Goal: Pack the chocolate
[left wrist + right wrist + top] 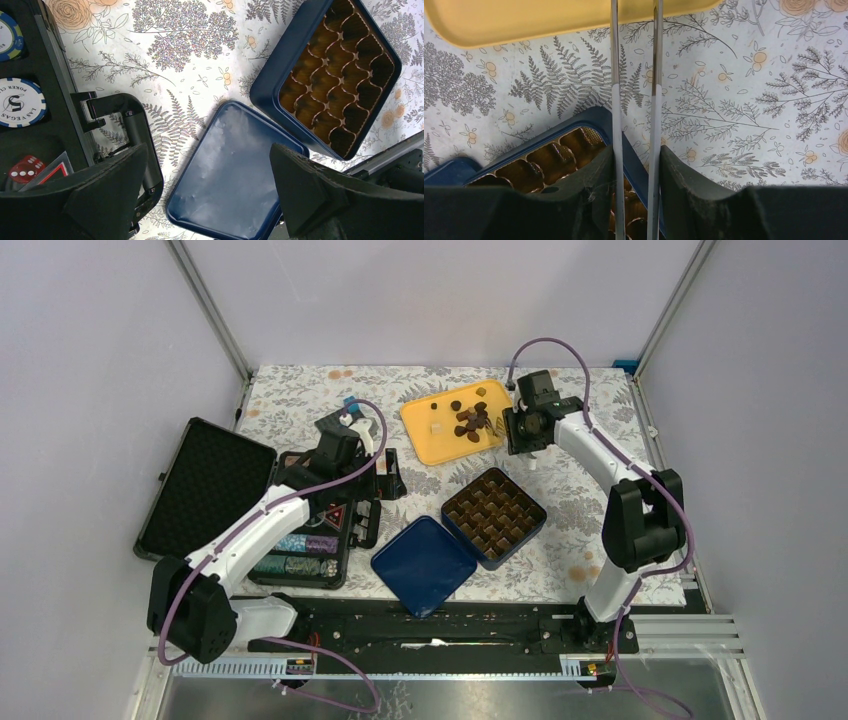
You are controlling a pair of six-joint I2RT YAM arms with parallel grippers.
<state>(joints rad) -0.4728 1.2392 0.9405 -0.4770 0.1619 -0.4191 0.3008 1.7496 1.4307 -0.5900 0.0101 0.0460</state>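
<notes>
left gripper (207, 155) gaping above flowered cloth | right gripper (636, 150) clamping tweezers (615, 75) | chocolate (470, 420) on yellow tray (524, 20)

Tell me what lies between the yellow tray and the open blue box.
Nothing but bare flowered cloth separates yellow tray and blue box, in the top view.

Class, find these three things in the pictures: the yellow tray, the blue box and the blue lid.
yellow tray (445, 441): top view, bare floor near its front edge.
blue box (281, 59): left wrist view, its outer side wall.
blue lid (424, 565): top view, middle of its flat face.
</notes>
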